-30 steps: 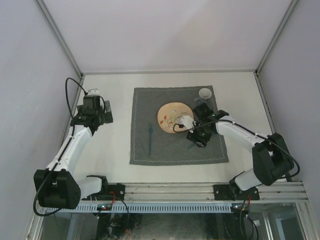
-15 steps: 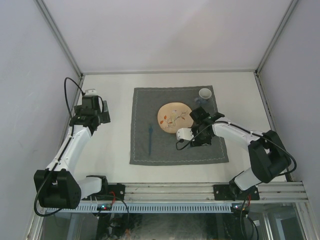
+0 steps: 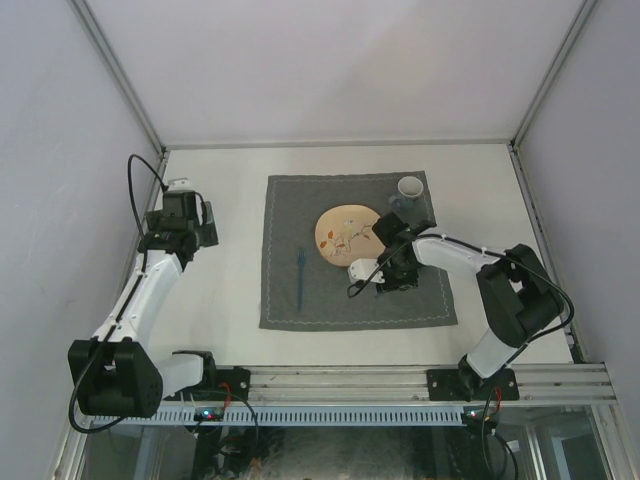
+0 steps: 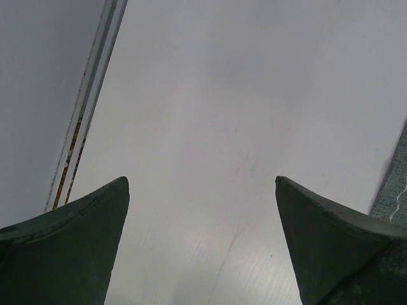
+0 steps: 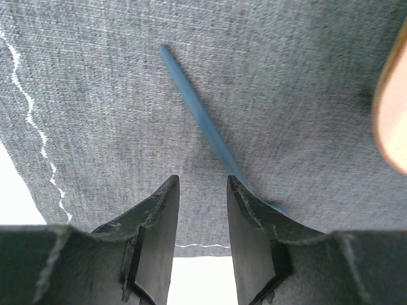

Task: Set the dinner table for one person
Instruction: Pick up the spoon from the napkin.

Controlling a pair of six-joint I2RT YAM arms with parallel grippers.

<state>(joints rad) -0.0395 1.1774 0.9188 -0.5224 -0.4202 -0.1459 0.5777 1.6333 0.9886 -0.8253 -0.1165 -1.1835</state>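
The dinner table (image 3: 225, 300) is off-white with a dark grey stitched cloth (image 3: 330, 300) in the middle. On the cloth are a tan patterned plate (image 3: 345, 232), a blue fork (image 3: 299, 275) left of it and a white cup (image 3: 410, 187) at the far right corner. My right gripper (image 3: 392, 277) hangs low over the cloth just right of the plate. In the right wrist view the right gripper (image 5: 203, 190) is narrowly open with nothing between its jaws. A blue utensil handle (image 5: 194, 105) lies on the cloth and runs under the right finger (image 5: 254, 229). My left gripper (image 3: 182, 228) is wide open and empty.
Metal rails edge the table (image 4: 210, 127), and one rail (image 4: 95, 95) shows close to my left gripper (image 4: 202, 190). The cloth's stitched edge (image 5: 32, 114) and the plate's rim (image 5: 391, 108) flank the right gripper. Grey walls enclose three sides.
My right wrist has turned and shifted slightly left beside the plate, its white camera swinging from the plate's edge towards the near side. The left arm has barely moved.
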